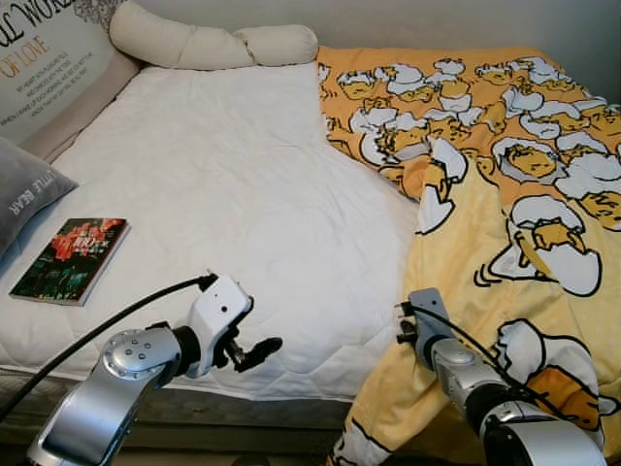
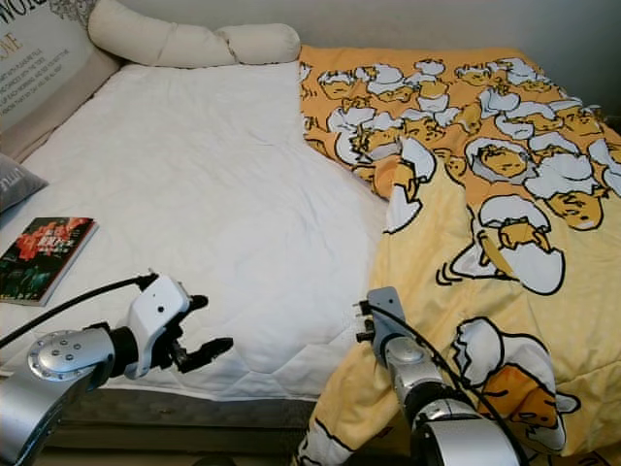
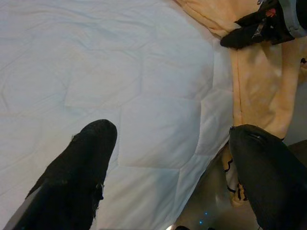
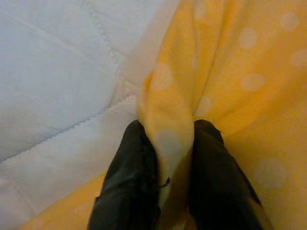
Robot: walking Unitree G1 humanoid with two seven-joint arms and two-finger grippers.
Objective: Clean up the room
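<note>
The right gripper [image 4: 165,158] has its jaws pinched on a fold of the yellow duvet [image 1: 505,194], which runs lengthwise down the bed's [image 1: 223,194] right half and hangs over its foot. The left gripper [image 3: 168,158] hovers wide over the white mattress pad [image 3: 96,62]. A book [image 1: 70,259] lies left.

The two eye views looked forward and down from head height onto the bed [image 1: 223,194], sharing nearly the same scene, slightly offset sideways. The left wrist view looked along the left gripper [image 3: 168,158] from close above the white mattress pad [image 3: 96,72]. The right wrist view sat very near the yellow duvet [image 4: 230,72] pinched within the right gripper [image 4: 170,143].
</note>
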